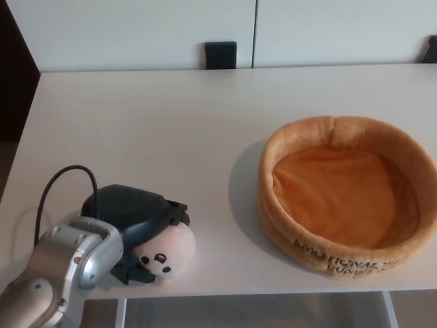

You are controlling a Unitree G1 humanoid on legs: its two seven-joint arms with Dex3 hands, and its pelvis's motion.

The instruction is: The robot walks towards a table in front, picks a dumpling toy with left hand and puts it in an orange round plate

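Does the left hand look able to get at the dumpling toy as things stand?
Probably yes: the left hand is already draped over the dumpling toy near the table's front edge, with nothing between them.

Left hand [133, 222] low at the table's near-left corner, fingers [140, 273] curled around the dumpling toy [166, 251].

White table [171, 116], pale wall [136, 31] behind

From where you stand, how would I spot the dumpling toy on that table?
Start at the white table and go to its near left corner, well left of the orange plate. There the left hand covers the dumpling toy. It is the only small, pale, round plush, with a little dark face.
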